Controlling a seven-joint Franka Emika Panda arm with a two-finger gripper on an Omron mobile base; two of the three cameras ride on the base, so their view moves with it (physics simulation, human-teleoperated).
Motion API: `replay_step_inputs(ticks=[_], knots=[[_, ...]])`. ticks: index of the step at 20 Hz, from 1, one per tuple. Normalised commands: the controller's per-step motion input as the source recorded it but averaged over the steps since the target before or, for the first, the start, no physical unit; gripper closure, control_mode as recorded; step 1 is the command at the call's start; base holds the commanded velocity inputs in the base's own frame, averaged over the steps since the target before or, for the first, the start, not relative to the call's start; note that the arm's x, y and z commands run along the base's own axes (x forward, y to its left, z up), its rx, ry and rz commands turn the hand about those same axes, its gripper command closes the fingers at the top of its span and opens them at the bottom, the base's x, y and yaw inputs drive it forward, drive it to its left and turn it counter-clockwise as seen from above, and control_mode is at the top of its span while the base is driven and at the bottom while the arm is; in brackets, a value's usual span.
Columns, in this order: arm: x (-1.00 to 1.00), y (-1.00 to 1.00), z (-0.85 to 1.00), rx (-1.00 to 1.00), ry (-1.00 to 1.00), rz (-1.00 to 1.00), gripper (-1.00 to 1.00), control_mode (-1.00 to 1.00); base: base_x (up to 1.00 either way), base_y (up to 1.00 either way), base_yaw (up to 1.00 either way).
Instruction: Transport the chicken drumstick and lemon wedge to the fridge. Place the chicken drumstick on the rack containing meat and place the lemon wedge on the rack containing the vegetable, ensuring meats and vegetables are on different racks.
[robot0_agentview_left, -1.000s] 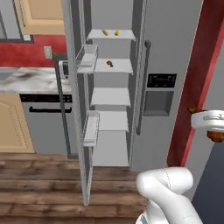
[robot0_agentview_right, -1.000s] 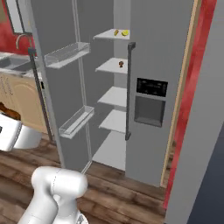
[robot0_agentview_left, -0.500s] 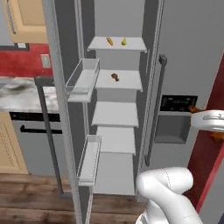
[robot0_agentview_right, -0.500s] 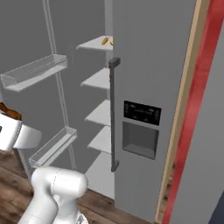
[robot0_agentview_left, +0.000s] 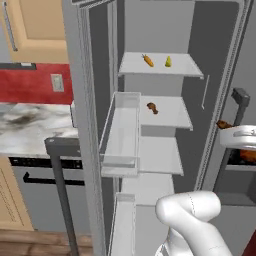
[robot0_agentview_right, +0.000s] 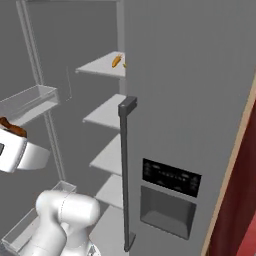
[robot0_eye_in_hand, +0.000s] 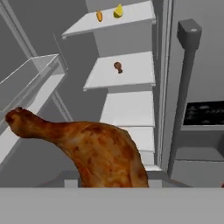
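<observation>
Gripper (robot0_eye_in_hand: 109, 186) clamped on chicken drumstick (robot0_eye_in_hand: 87, 148), held in front of open fridge (robot0_agentview_left: 210, 100), higher than its meat shelf (robot0_eye_in_hand: 127, 72).

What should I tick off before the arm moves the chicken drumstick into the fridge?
1. Drumstick held: the chicken drumstick lies at the end effector in the hand view. Ok, though the fingers are hidden behind it.
2. Fridge door open, shelves exposed: ok.
3. Meat rack identified: a small brown piece of meat lies on the second shelf. Ok.
4. Vegetable rack separate: a carrot and a yellow item lie on the top shelf, above the meat. Ok.
5. Free space beside the meat on the second shelf: ok.
6. Lemon wedge location: cannot tell whether the yellow item is it.
</observation>
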Motion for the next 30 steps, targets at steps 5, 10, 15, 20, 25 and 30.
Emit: replay_step_inputs(ticks=[5,10,15,20,25,30], knots=[[0.00,0.00,0.00,0.00,0.00,0.00,1.00,1.00,0.99,0.02,0.03],[0.00,0.00,0.00,0.00,0.00,0.00,1.00,1.00,1.00,-0.07,0.16],[0.00,0.00,0.00,0.00,0.00,0.00,1.00,1.00,0.61,-0.13,0.32],[0.00,0.00,0.00,0.00,0.00,0.00,1.00,1.00,0.32,-0.21,0.35],[0.00,0.00,0.00,0.00,0.00,0.00,1.00,1.00,0.34,-0.13,0.23],[0.00,0.00,0.00,0.00,0.00,0.00,1.00,1.00,0.35,0.01,0.02]])
